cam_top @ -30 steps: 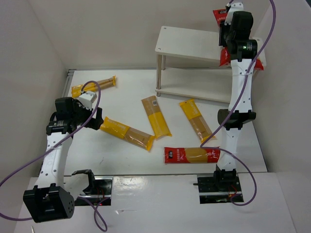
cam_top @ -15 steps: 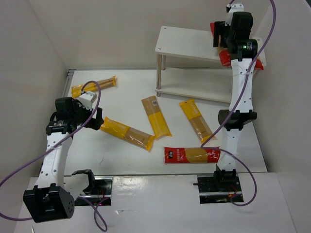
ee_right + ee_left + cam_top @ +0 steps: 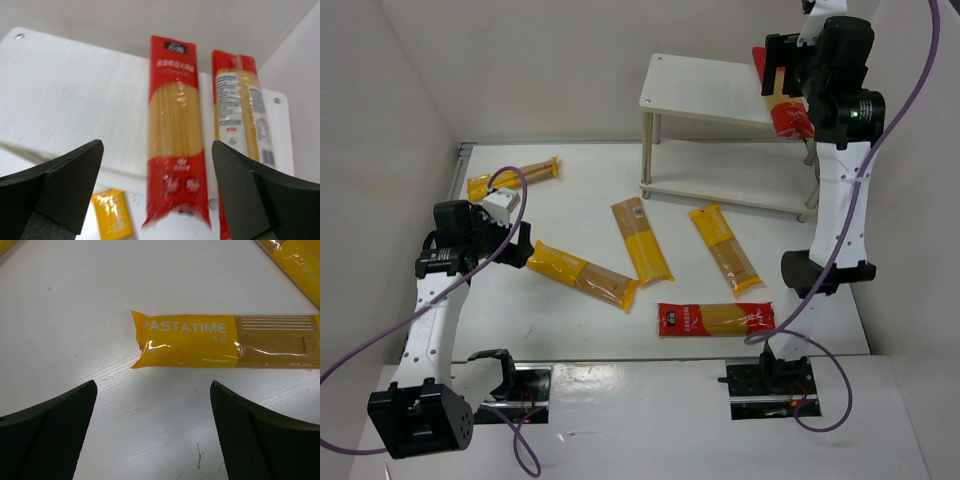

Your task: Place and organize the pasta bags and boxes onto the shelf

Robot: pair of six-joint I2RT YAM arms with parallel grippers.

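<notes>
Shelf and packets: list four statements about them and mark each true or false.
1. Two red-ended packets lie side by side on the shelf's top board. True.
2. The right gripper is shut on a packet. False: it is open and holds nothing.
3. The left gripper is open, with a yellow packet lying on the table before it. True.
4. Every packet is on the shelf. False: five lie on the table, among them the near red-ended packet.

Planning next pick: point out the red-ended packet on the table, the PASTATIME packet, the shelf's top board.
red-ended packet (image 3: 720,319), top view, yellow middle
PASTATIME packet (image 3: 220,345), left wrist view, yellow label
shelf's top board (image 3: 710,88), top view, bare surface
</notes>
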